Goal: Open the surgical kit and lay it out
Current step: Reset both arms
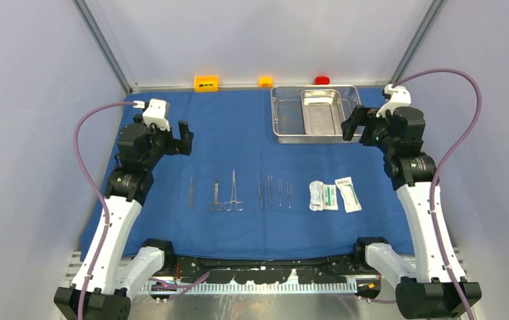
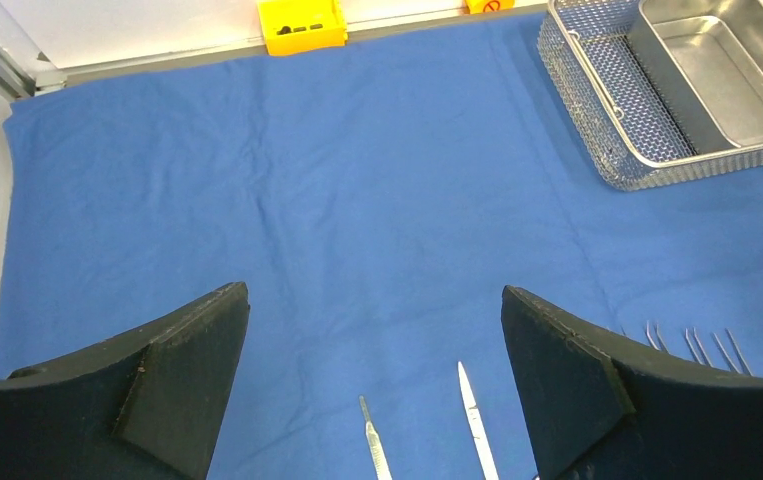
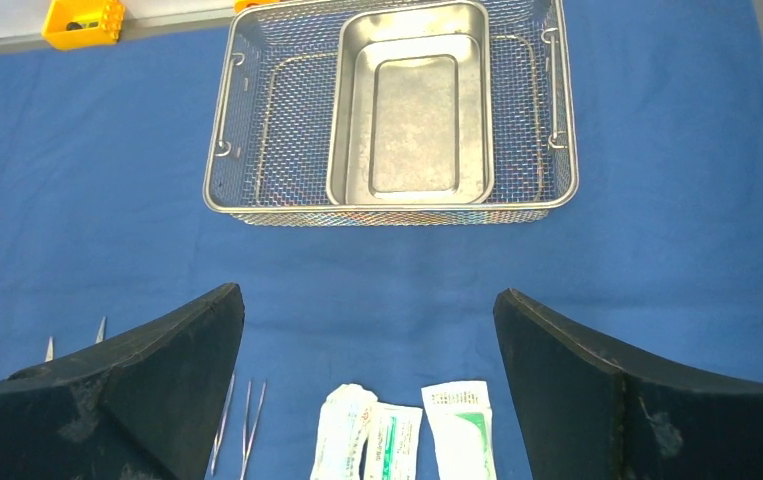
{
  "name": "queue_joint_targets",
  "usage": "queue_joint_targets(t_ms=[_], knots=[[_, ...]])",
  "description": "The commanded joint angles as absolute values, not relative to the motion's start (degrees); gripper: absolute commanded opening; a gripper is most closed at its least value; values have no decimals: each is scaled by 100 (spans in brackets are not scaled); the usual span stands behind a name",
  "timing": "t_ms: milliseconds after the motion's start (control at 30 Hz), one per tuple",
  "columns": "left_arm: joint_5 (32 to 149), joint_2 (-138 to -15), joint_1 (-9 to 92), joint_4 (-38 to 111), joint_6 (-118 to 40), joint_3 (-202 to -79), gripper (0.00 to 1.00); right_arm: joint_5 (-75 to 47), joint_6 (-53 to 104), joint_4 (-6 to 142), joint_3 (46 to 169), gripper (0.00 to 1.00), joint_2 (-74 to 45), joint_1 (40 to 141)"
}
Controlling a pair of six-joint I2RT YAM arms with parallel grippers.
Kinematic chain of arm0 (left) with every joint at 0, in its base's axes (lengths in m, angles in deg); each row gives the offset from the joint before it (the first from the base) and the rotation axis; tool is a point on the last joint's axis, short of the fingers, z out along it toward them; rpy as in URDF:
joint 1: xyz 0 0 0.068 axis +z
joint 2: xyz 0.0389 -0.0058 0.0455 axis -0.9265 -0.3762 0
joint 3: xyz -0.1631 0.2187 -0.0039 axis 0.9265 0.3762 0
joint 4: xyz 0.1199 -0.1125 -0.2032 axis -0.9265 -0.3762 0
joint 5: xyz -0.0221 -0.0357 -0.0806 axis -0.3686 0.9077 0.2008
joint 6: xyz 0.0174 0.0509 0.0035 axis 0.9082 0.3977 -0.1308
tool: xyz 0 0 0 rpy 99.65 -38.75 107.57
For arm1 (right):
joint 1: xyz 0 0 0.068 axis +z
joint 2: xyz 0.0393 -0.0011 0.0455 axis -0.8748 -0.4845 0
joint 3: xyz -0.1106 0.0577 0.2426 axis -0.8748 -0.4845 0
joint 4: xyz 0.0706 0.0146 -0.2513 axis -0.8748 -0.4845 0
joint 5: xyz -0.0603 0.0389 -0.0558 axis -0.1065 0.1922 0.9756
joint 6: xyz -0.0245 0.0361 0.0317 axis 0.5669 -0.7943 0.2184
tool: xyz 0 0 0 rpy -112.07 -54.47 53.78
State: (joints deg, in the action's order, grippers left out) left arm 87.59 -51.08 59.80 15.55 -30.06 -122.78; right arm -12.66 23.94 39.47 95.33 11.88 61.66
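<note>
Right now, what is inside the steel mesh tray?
Only the smaller steel pan, which looks empty. The rest of the mesh tray floor is bare. The mesh under the pan is covered, so anything beneath it cannot be seen.

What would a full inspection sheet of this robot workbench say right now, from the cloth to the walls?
Surface: blue cloth spread flat, lightly creased.
Job's things: mesh tray at the far right with the steel pan inside it; scissors, forceps and other thin instruments in a row near the front; white-green packets to their right.
Clutter: yellow block, orange block and red block along the far edge, off the cloth.
Grippers: left pincer and right pincer both open, holding nothing, above the cloth.
Cables: purple cables, one looping from each arm, apart from the instruments.
Surroundings: pale walls; metal posts in the far corners; a toothed rail and black machinery along the front.
</note>
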Motion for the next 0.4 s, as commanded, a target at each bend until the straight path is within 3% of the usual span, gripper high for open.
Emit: queue_joint_targets(t_ms=[0, 367], knots=[[8805, -5030, 6017, 1768, -3024, -12282, 100, -1174, 2443, 4051, 9805, 100, 1259, 6181], [8705, -5016, 6017, 1719, -2887, -12358, 100, -1183, 2465, 3988, 9837, 100, 1256, 6181]])
